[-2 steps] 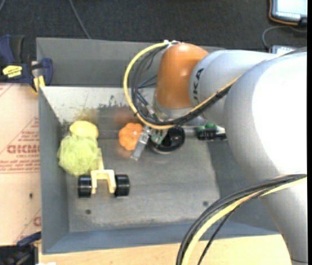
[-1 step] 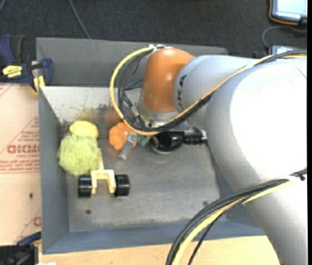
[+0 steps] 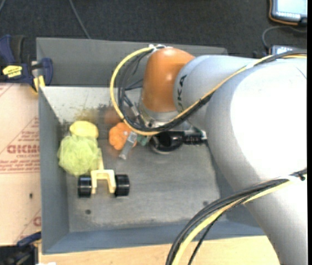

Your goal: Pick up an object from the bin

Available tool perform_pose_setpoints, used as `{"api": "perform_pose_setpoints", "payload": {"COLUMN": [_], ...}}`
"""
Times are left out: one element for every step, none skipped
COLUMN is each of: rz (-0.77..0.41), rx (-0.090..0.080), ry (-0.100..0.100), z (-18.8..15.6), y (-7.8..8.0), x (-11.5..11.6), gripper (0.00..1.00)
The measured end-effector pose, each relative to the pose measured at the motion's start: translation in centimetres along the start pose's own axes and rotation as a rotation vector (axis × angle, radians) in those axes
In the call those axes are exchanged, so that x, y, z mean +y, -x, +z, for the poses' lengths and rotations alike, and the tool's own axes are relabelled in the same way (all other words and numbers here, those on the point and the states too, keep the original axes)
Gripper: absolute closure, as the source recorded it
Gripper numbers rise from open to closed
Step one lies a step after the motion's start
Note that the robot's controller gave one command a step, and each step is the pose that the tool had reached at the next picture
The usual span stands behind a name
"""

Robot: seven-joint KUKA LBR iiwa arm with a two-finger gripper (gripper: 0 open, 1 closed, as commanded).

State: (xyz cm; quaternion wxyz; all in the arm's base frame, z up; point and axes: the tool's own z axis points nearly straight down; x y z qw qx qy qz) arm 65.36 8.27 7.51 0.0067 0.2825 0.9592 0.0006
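The pincer (image 3: 127, 146) hangs low under the arm's orange wrist cover, near the middle of the bin (image 3: 167, 189) and toward its far edge. Its state (apart, together or clamped) cannot be told, because the wrist hides it. Its tip is just beside a small rounded orange object (image 3: 116, 136), judged the likeliest pick since it lies nearest. By the left wall lie a yellow-green fuzzy lump (image 3: 78, 154) and a yellow piece (image 3: 84, 129). A yellow toy with black wheels (image 3: 103, 183) sits toward the near-left corner — apart from the pincer, so unlikely to obstruct a lift.
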Motion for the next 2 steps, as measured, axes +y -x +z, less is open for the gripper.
{"api": "perform_pose_setpoints", "payload": {"rz": [0.000,-0.001], "rx": [0.000,0.003], "ry": [0.000,-0.002], "z": [-0.25,-1.18], "y": [-0.03,-0.09], "x": [-0.05,-0.11], "gripper": [1.00,1.00]}}
